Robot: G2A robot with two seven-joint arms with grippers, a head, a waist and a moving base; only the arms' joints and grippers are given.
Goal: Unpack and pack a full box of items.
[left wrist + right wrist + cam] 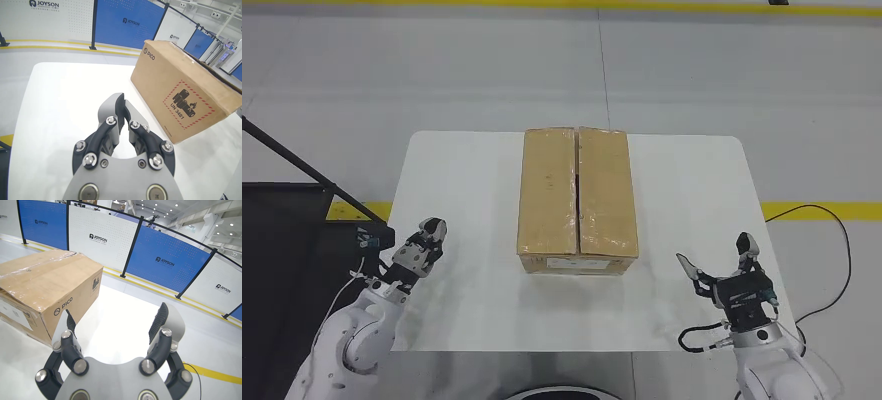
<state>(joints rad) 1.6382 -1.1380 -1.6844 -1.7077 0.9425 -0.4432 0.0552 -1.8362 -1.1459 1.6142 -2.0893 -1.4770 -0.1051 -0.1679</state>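
Step 1 imo: box closed; left pincer clenched empty, right pincer released. Nxt we gotta open it.

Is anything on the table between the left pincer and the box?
Nothing. The top view shows bare white table between the left pincer and the box; the left wrist view shows the same.

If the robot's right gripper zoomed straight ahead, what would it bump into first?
Probably nothing. The open right gripper points past the cardboard box, which sits off to one side, and out over the bare white table. The way looks free, though depth is hard to judge.
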